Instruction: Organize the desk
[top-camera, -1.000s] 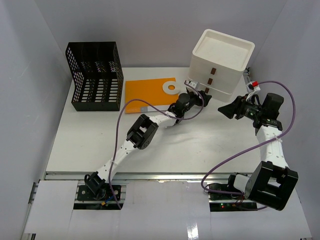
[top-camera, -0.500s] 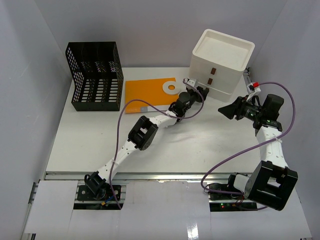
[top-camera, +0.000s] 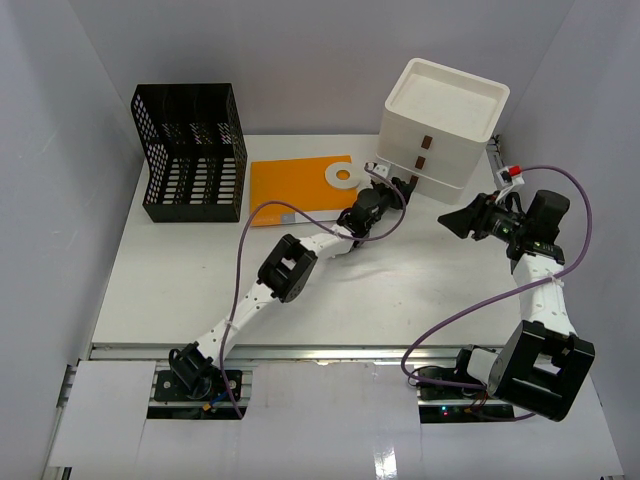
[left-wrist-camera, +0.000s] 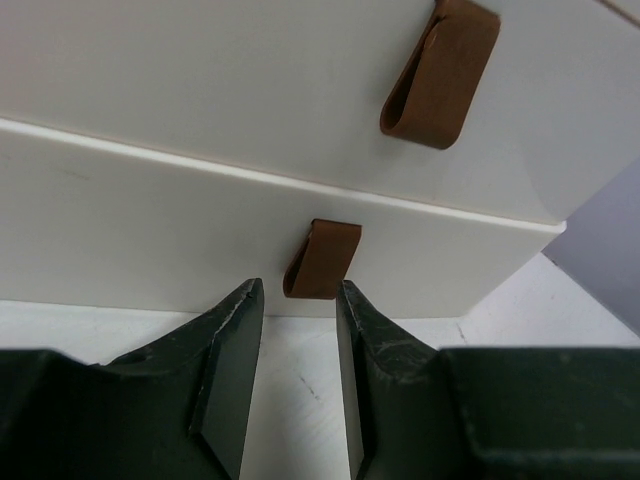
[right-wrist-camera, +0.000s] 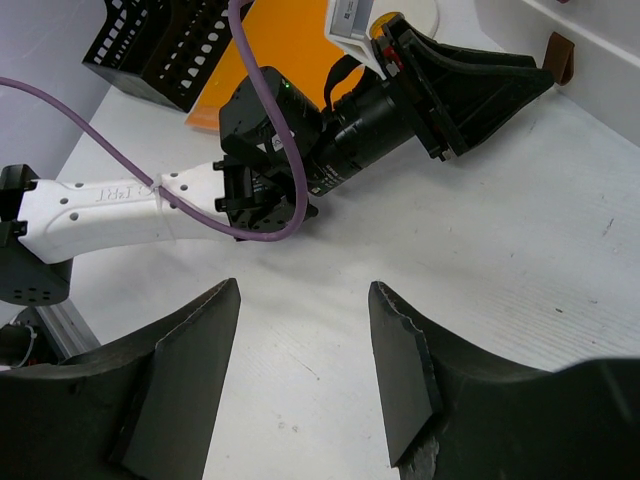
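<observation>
The desk (top-camera: 200, 285) is a wide white tabletop with a metal rail along its front. A white three-drawer box (top-camera: 440, 120) stands at the back right. My left gripper (top-camera: 405, 187) is open and empty, right in front of the box's bottom drawer. In the left wrist view its tips (left-wrist-camera: 298, 300) sit just short of the bottom brown pull tab (left-wrist-camera: 322, 258), one on each side, not closed on it. My right gripper (top-camera: 447, 220) is open and empty, hovering over the desk to the right of the left gripper and in front of the box.
An orange folder (top-camera: 290, 185) lies at the back centre with a white tape roll (top-camera: 343, 177) on its right corner. A black mesh file holder (top-camera: 192, 152) stands at the back left. A second brown tab (left-wrist-camera: 440, 75) sits on the drawer above.
My left gripper has moved a little, closer to the bottom drawer of the box. The right arm has barely shifted.
</observation>
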